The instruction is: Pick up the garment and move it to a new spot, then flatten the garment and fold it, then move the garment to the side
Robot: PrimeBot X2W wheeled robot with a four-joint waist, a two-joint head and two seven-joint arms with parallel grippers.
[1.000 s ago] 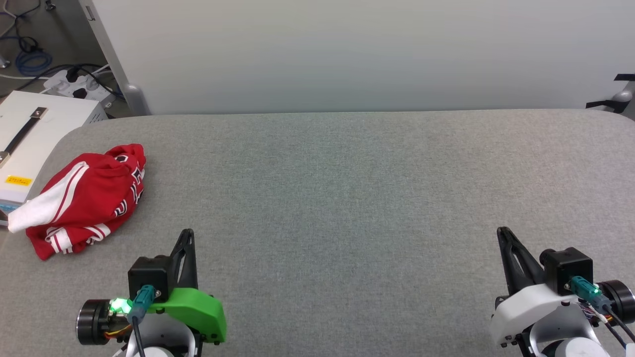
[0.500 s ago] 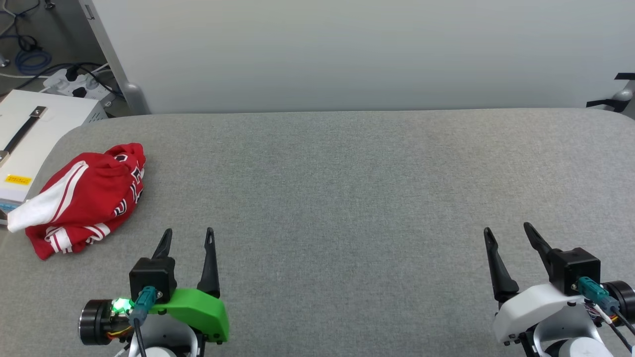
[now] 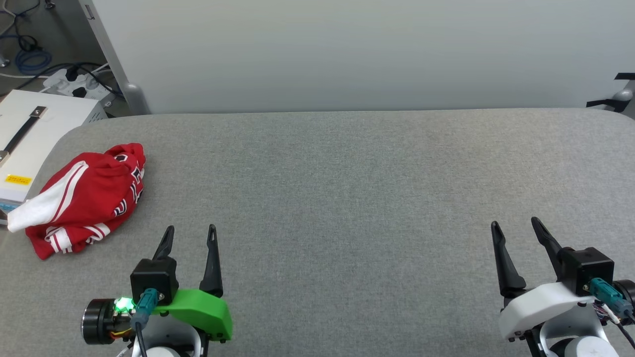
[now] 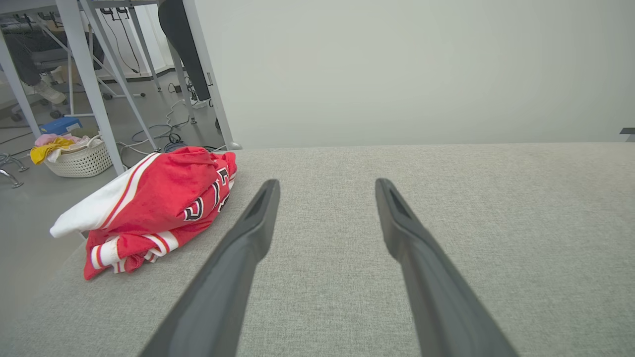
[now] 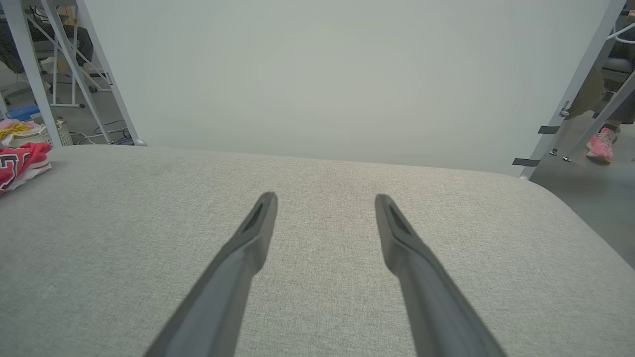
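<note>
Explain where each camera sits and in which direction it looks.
Head view: on the head, looking forward and down on the grey table; left gripper and right gripper show at the bottom.
Left wrist view: on the left wrist, looking along its open fingers; the garment lies left of them.
Right wrist view: on the right wrist, looking along its fingers across the table to the white panel.
Shared: all three show the garment at the table's left end.

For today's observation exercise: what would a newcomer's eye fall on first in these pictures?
The crumpled red garment stands out, bunched at the left end of the grey table. Near the bottom edge, the left gripper, green-shelled, and the right gripper both hover open and empty.
</note>
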